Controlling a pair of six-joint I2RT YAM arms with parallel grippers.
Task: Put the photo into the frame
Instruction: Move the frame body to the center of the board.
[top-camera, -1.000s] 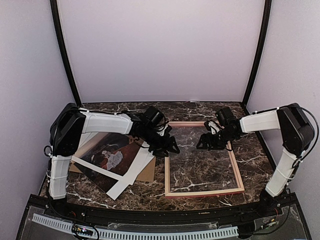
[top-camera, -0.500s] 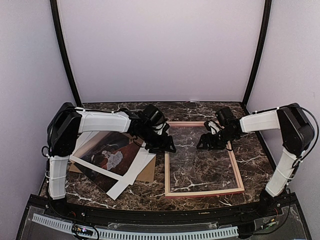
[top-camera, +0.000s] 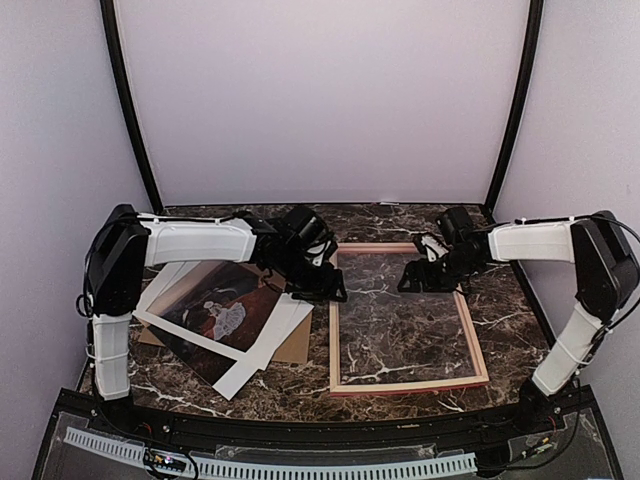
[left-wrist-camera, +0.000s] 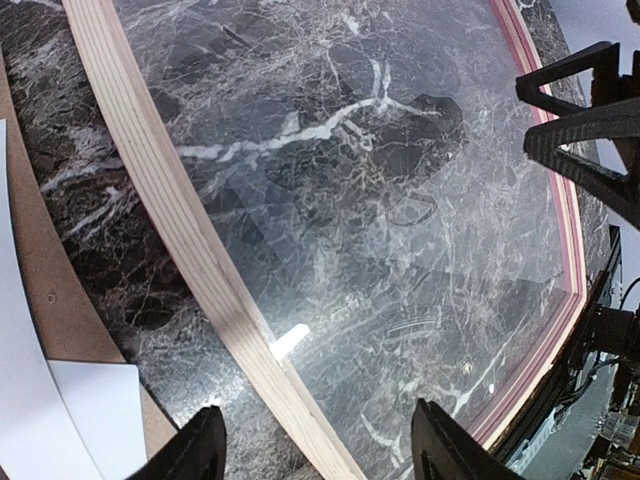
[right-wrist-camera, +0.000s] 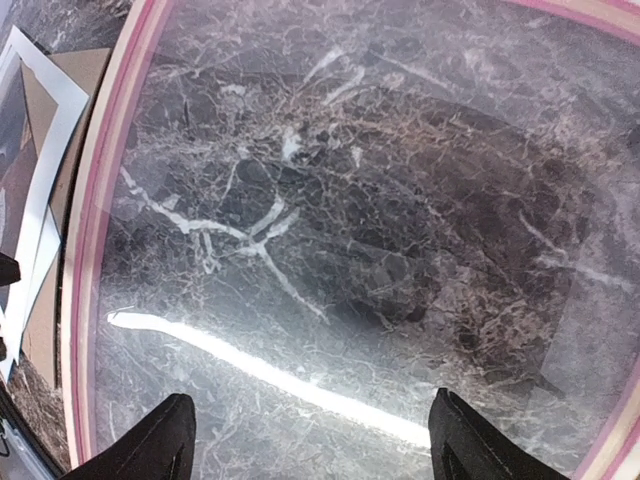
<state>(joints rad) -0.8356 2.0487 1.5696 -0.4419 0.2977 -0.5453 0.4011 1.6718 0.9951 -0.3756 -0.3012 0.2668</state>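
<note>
The frame (top-camera: 405, 384), thin pink wood rails, lies flat on the marble right of centre. The photo (top-camera: 215, 310), a dark reddish print with a small white figure, lies to its left. My left gripper (top-camera: 328, 292) hovers open over the frame's left rail (left-wrist-camera: 170, 200); in the left wrist view the gripper (left-wrist-camera: 320, 455) has the rail running between its spread fingers (left-wrist-camera: 195, 450). Over the frame's far half my right gripper (top-camera: 416, 283) is open too. From the right wrist the gripper (right-wrist-camera: 312, 450) looks down on the glossy area inside the frame (right-wrist-camera: 95, 220). Neither holds anything.
A white mat border (top-camera: 262, 347) and a brown cardboard board (top-camera: 296, 346) lie under and around the photo. A clear glossy sheet (top-camera: 400, 320) fills the frame and mirrors a light streak (right-wrist-camera: 270, 370). Purple walls close in the table on three sides.
Both grippers have drifted slightly toward the far side of the table, the left one also a little leftward. The frame and photo have not moved.
</note>
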